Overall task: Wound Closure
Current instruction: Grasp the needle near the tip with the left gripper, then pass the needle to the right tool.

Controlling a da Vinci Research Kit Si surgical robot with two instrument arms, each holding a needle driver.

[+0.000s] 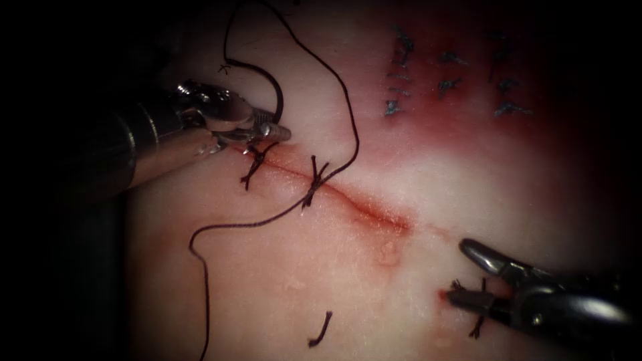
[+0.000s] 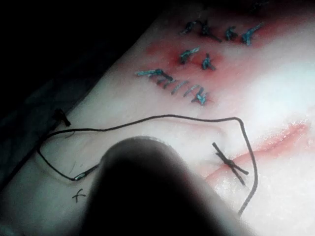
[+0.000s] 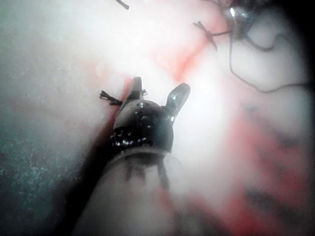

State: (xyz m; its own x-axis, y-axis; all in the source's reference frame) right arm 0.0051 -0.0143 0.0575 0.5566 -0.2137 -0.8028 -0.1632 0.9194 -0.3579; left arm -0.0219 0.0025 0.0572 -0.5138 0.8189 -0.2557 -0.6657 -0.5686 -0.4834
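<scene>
The cut (image 1: pixel 374 212) runs slantwise across the pale tissue (image 1: pixel 301 267). My left tool (image 1: pixel 271 130) sits at the cut's left end, jaws shut on the dark curved needle (image 1: pixel 275 93) near one end. The rest of the needle arcs up and away, out of the tissue. Thread (image 1: pixel 348 100) leaves the needle's far end, loops over the top and comes down to a tied stitch (image 1: pixel 314 180), then trails off to the lower left. My right tool (image 1: pixel 461 271) lies right of the cut with jaws open (image 3: pixel 160 86), holding nothing, beside another tied stitch (image 1: pixel 478 309).
A third stitch (image 1: pixel 257 162) crosses the cut just under the left tool. A loose cut end of thread (image 1: pixel 321 331) lies on the tissue in front. Blue stitch marks (image 1: pixel 448 83) sit in a patch of red fluid at the far right.
</scene>
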